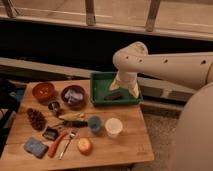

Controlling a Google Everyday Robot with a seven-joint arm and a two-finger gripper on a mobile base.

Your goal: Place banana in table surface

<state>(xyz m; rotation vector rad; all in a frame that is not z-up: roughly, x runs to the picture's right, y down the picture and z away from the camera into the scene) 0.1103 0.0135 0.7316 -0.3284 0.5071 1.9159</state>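
Two spread jaws above rectangular green tray [101,84]

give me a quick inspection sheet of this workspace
surface: wooden table surface, crowded left and centre
job's things: dark banana lying in the green tray, not held
clutter: green tray; red bowl, dark bowl, blue cup, white cup, orange fruit, pine cone, blue sponge
grippers: gripper open above the tray, holding nothing
cables: nothing seen
surroundings: railing posts behind the table
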